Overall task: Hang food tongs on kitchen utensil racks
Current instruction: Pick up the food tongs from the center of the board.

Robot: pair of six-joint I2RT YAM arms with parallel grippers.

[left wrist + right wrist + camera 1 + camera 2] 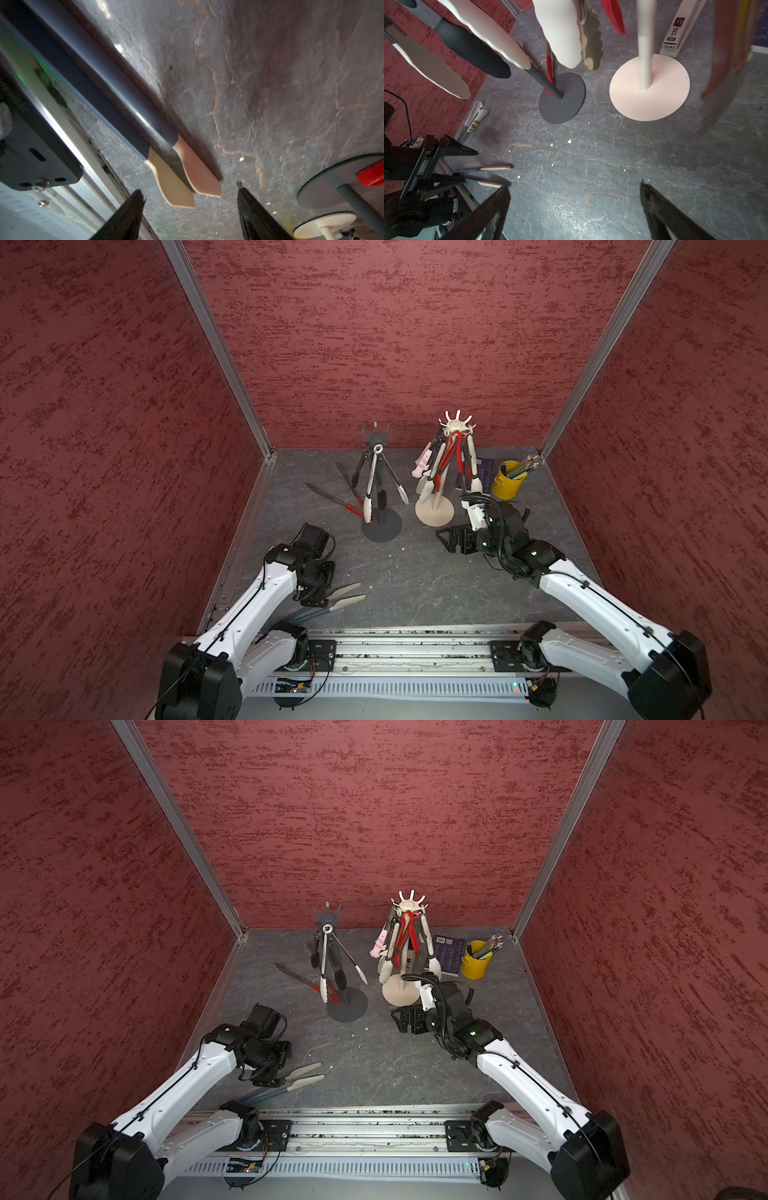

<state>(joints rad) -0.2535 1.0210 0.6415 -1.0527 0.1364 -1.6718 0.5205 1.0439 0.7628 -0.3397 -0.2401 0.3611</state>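
Note:
A pair of blue-armed food tongs with cream tips (pixel 349 600) (pixel 307 1081) (pixel 172 187) lies flat near the table's front left. My left gripper (pixel 324 593) (pixel 189 189) hovers low over them, open, one finger on either side of the tips without touching. Behind stand the kitchen utensil racks: a dark grey rack (pixel 381 526) (pixel 562 104) and a cream-white rack (pixel 434 510) (pixel 650 87), both hung with several tongs. Red-handled tongs (pixel 332 499) lie beside the grey base. My right gripper (pixel 444 539) (pixel 575 187) is open and empty in front of the cream base.
A yellow cup of pencils (pixel 509 485) and a dark booklet (pixel 451 955) sit at the back right, with a white stapler (pixel 679 31) behind the cream rack. Cat-paw tongs (pixel 475 116) lie by the left wall. An aluminium rail (pixel 415 639) borders the front.

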